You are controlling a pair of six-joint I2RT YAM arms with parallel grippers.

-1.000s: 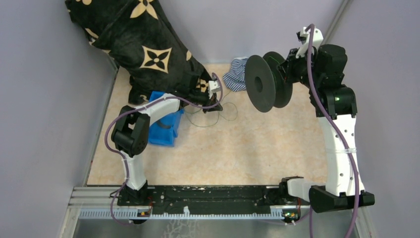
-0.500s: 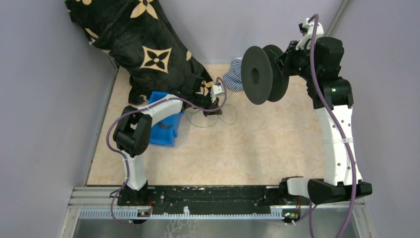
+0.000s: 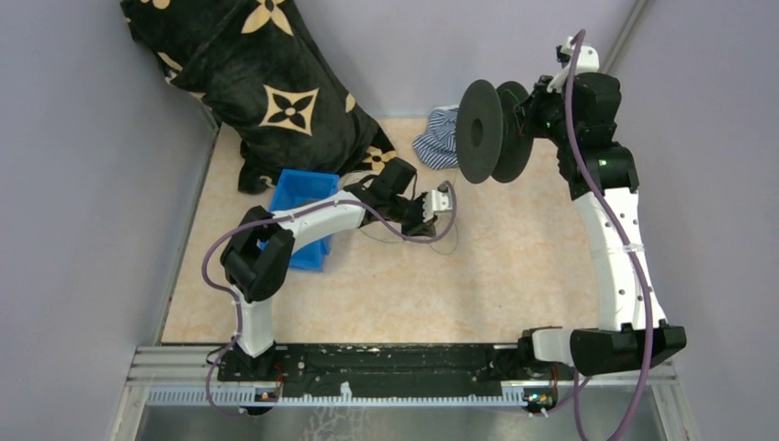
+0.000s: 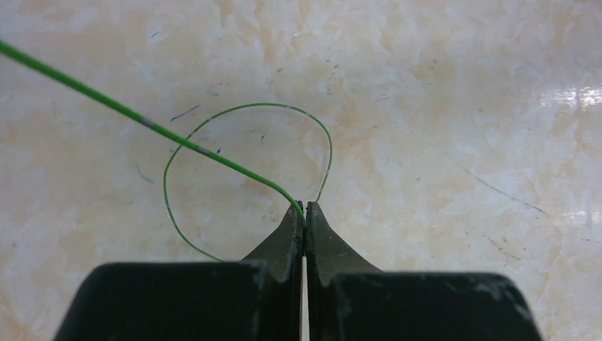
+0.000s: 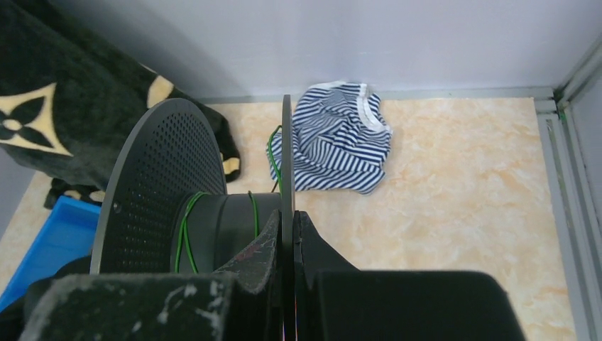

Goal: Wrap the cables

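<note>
Pinches the cable (image 4: 234, 168) at the very tips of the left fingers (image 4: 297, 229), closed tight with only the thin green wire between. Sends one straight strand from that pinch out past the edge of the wrist view. Throws one loose round loop over the pale marbled desk (image 4: 454, 106) just ahead of the tips, curling back under the fingers. Reaches over the middle of the desk in the top view, with the left fingers (image 3: 432, 209) pointing right. Sits just right of the blue bin (image 3: 296, 197) and near-right of the black patterned blanket (image 3: 266, 83) heaped in the far left corner. Barely shows, from above, faint dark cable loops on the desk beneath that wrist.

Clamps the thin right flange of the black spool (image 5: 163, 185) between the right fingers (image 5: 307, 241), closed narrow on the disc's rim. Holds the spool up off the desk at the far right, axis roughly level, flanges facing left and right, the perforated left flange turned toward the left arm. Carries a few green turns of cable around the hub between the two flanges, plus a short green stretch hanging just beside the gripped flange.

Beyond the spool, a blue-and-white striped cloth (image 5: 334, 138) crumpled on the desk by the far wall, between blanket and spool, touching neither arm.
</note>
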